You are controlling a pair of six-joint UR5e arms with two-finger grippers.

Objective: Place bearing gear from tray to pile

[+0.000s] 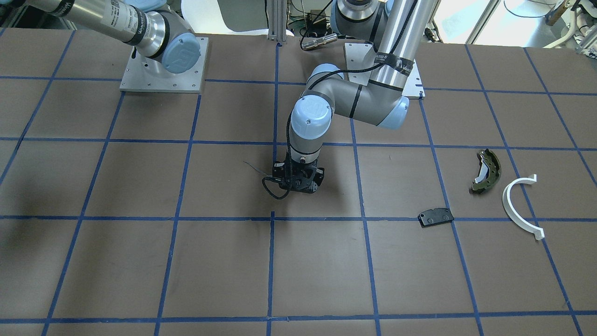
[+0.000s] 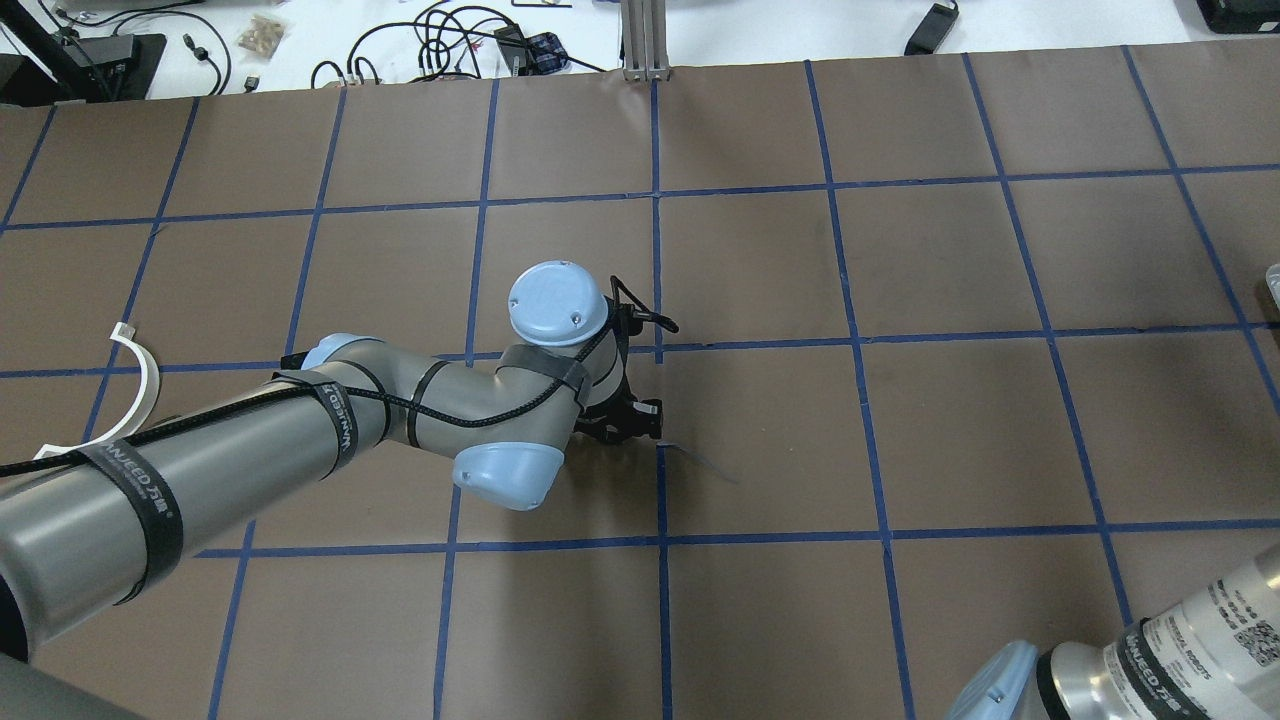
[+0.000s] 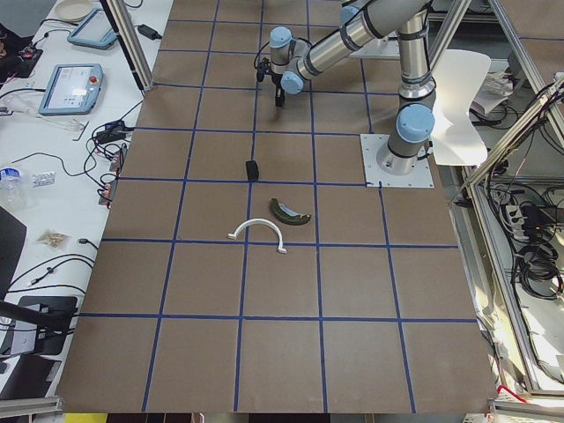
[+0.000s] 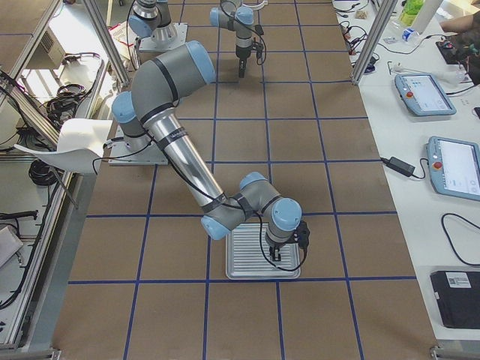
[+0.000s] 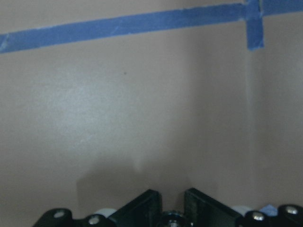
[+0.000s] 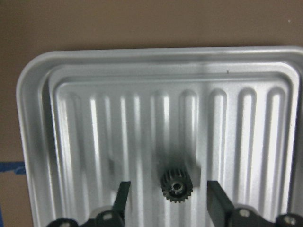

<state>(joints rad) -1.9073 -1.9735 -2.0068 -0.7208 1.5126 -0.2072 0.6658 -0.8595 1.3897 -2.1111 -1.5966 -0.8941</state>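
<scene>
Right jaws are spread wide and hold nothing, hanging low over the silver ribbed metal tray (image 6: 29, 118) on my right side of the brown paper-covered tabletop (image 1: 140, 261) with its blue tape grid. The small dark toothed bearing gear (image 6: 175, 187) lies flat on the tray's ribbed floor, between the two black fingers (image 6: 122, 201) in the wrist view, with a clear gap on each side (no contact that I can see). Left jaws are nearly closed, just a narrow slot between them, with a small dark round part in it, pointing down close over bare tabletop near the middle, beside a tape crossing. The pile sits on my left side, well apart from the tray: an olive-green curved brake shoe (image 1: 487, 170), a white C-shaped plastic arc (image 1: 517, 207) just beside it, and a small flat black plate (image 1: 436, 217) near both, none touching.
</scene>
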